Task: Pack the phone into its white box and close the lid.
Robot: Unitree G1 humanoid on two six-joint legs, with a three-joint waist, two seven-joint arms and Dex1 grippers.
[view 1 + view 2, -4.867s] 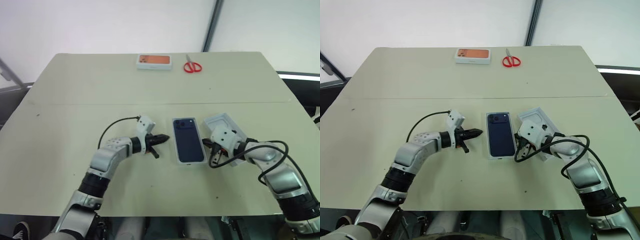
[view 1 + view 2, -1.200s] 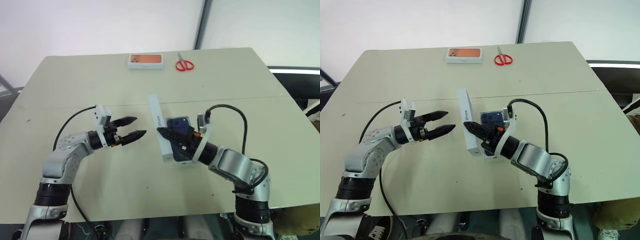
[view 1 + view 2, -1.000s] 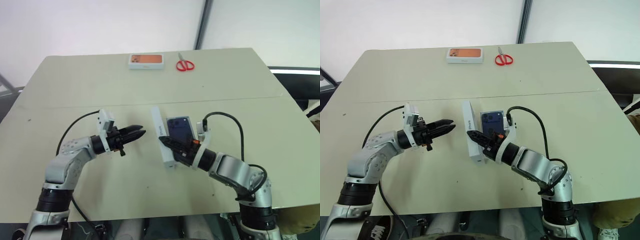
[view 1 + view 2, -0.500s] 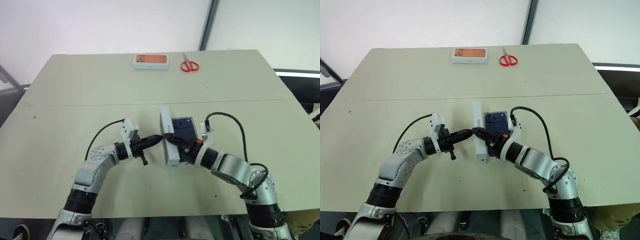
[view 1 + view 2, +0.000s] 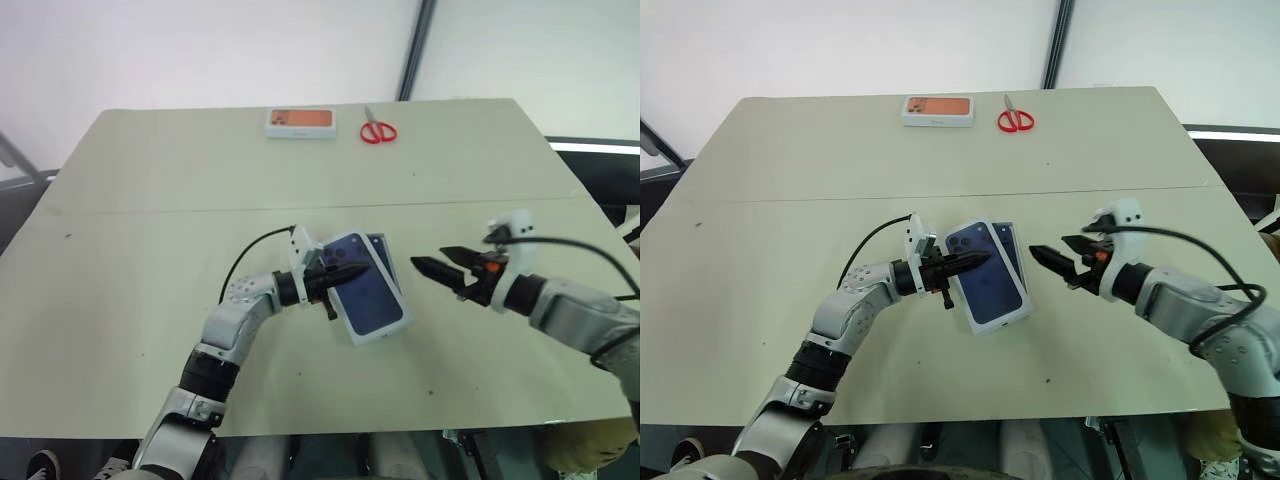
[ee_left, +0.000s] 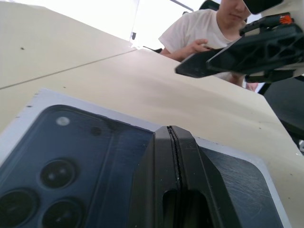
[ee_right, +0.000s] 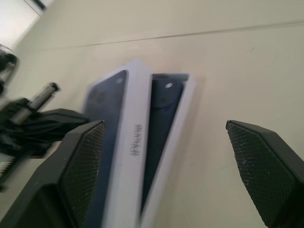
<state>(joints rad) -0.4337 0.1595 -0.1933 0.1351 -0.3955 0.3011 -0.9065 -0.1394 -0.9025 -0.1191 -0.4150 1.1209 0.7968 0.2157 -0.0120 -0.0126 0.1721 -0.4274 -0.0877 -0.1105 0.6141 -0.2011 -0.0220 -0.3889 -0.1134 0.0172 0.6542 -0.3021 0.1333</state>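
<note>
Desk (image 5: pixel 150 200) is carrying everything. Lid (image 5: pixel 365 290), with a dark phone picture on top, is lying tilted over the white box (image 7: pixel 176 118), only partly covering it. Phone (image 5: pixel 381 247) is sitting in this box, one end peeking out. Left claw (image 5: pixel 360 270), fingers together, is hovering just above the lid. Right claw (image 5: pixel 432 263), fingers apart and holding nothing, is hovering just beside the box. Closed orange-pictured box (image 5: pixel 299 122) and red scissors (image 5: pixel 378 131) are lying at the far edge.
</note>
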